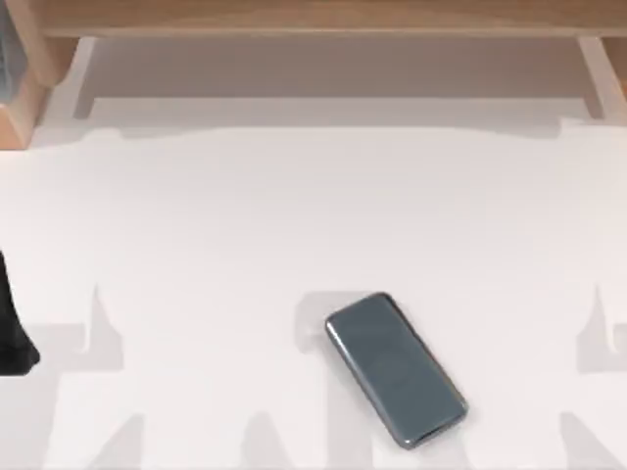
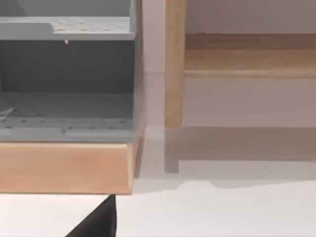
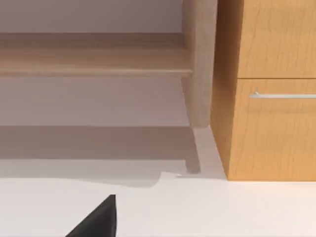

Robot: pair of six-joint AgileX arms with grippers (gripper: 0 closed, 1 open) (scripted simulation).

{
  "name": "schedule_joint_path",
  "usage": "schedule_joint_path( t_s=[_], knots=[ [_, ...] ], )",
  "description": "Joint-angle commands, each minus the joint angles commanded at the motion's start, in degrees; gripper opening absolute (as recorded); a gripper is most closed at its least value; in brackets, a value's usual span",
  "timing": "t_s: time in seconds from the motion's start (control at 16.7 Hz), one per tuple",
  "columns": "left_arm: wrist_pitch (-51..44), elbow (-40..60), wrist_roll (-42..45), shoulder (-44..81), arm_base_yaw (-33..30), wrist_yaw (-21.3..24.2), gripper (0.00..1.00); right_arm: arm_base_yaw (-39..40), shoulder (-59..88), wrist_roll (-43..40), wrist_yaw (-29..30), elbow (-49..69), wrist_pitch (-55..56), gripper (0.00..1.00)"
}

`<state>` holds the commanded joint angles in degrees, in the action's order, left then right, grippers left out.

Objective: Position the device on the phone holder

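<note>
Device [image 1: 395,370] lies flat on the white table [image 1: 216,245], near the front edge, slightly right of centre; long axis runs diagonally, far-left to near-right. No phone holder seen. Left arm [image 1: 12,328] parked at the left edge, well apart; probably the right arm reaches easier. Finger state: cannot tell.

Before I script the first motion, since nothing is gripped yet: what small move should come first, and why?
Probably bring the right arm in over the device. It lies flat and untouched on the white table, right of centre near the front edge, turned diagonally. The left arm sits parked at the table's left edge, farther away.
</note>
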<state>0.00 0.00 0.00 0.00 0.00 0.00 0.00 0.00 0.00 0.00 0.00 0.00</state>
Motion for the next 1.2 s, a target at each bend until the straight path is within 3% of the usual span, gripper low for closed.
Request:
schedule_joint_path(
  t_s=[0.24,0.48,1.2],
  knots=[
    [0.0,0.0,0.0,0.0,0.0,0.0,1.0,1.1,1.8,0.4,-0.1,1.8,-1.2,1.0],
    [0.0,0.0,0.0,0.0,0.0,0.0,1.0,6.6,12.7,2.3,-0.1,11.9,-8.2,1.0],
    [0.0,0.0,0.0,0.0,0.0,0.0,1.0,32.3,84.0,11.4,0.2,59.7,-44.0,1.0]
  ],
)
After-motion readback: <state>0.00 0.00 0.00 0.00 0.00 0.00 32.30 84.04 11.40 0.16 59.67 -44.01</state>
